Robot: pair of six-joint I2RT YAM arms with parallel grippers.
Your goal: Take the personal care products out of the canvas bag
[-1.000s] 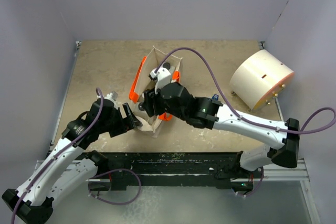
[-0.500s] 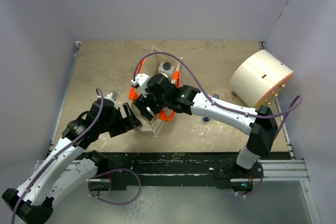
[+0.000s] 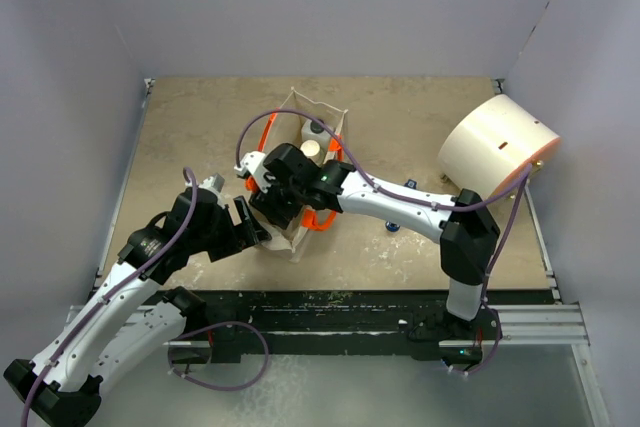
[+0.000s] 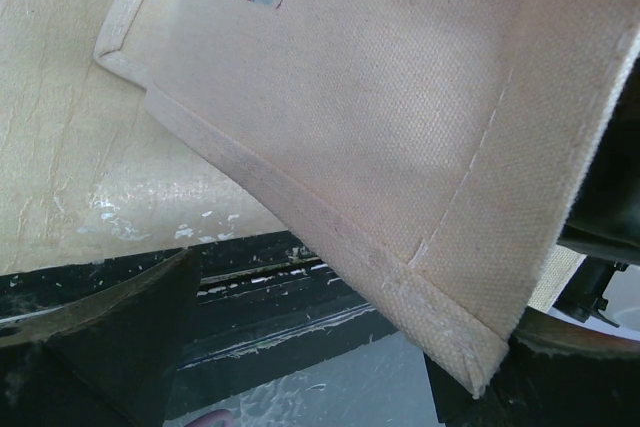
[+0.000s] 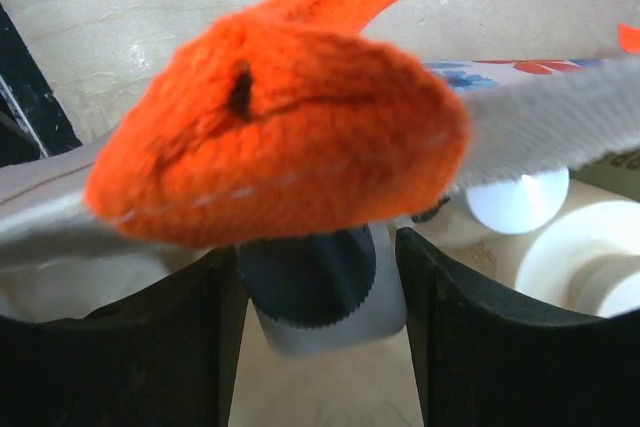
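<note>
The canvas bag (image 3: 300, 232) stands open on the tan table (image 3: 200, 127), left of the middle, with the personal care products inside it. The right arm stretches from its base at the near right, elbow bent, low and leftward across the table. Its wrist tips down over the bag's mouth, so the right gripper (image 3: 272, 209) points into the bag. In the wrist view an orange handle (image 5: 280, 137) drapes, blurred, across the top. Under it the right gripper (image 5: 320, 267) has a finger close on either side of a dark-capped white bottle (image 5: 320, 297). Whether the fingers press on the bottle cannot be told. To the right of it in the bag stand a cream-capped bottle (image 5: 575, 257) and, behind, a pale-capped bottle (image 5: 518, 199). The left arm rises from the near left, elbow out and forearm angled toward the bag. The left gripper (image 3: 252, 230) is at the bag's near lower corner. Its wrist view shows the left gripper (image 4: 330, 347) with its jaws apart and the seamed corner of the bag (image 4: 400, 147) between them, nearer the right-hand finger. A big cream cylinder (image 3: 497, 152) lies at the far right, well apart from the bag.
</note>
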